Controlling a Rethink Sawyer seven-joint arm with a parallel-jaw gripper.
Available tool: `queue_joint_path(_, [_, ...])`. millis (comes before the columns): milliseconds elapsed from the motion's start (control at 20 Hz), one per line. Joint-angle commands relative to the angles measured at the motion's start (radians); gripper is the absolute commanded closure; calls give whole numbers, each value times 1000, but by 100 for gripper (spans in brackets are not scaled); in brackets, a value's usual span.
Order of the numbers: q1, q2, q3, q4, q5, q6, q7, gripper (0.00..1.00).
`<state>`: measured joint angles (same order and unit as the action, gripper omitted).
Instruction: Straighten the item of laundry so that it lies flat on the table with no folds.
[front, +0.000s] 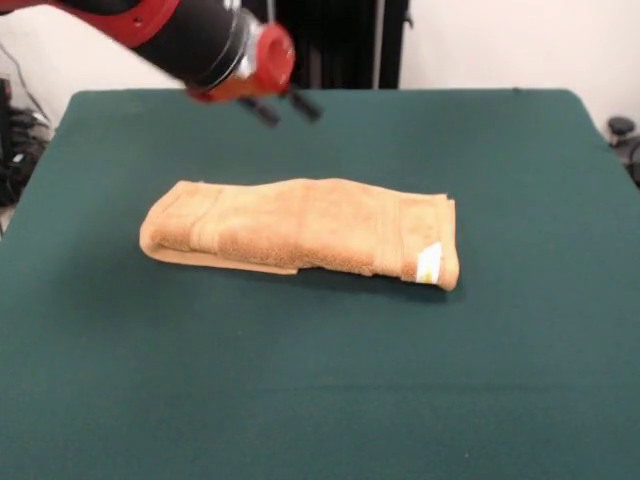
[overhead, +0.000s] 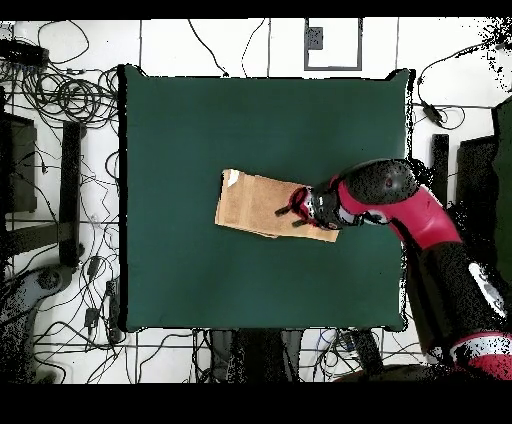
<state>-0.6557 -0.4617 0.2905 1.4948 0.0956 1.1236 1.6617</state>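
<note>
Orange-tan terry towel (front: 300, 232) folded into a long, plush bundle at frame centre on green felt surface (front: 320, 400); white tag (front: 428, 262) lower right. Gripper (front: 285, 108) upper left, fingers parted, empty.

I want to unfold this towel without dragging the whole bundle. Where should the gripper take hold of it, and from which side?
Probably the loose upper layer's edge along the towel's near long side in the front view, where a lower layer pokes out beneath it. The gripper, fingers apart and above the table, could descend from above and pinch only that top layer near the end away from the white tag.
</note>
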Motion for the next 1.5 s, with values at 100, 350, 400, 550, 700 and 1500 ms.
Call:
queue_joint_path(100, [16, 125, 107, -179, -92, -291, -107, 0])
queue_joint_path(350, [-4, 151, 171, -176, -45, -138, -115, 0])
queue_joint_path(400, [-7, 150, 178, -168, -41, -125, -114, 0])
queue_joint_path(550, [-13, 156, 196, -156, -29, -80, -111, 0])
queue_joint_path(700, [-15, 177, 207, -166, -16, -25, -93, 0])
queue_joint_path(1500, [79, 276, 158, -352, 39, 239, 114, 0])
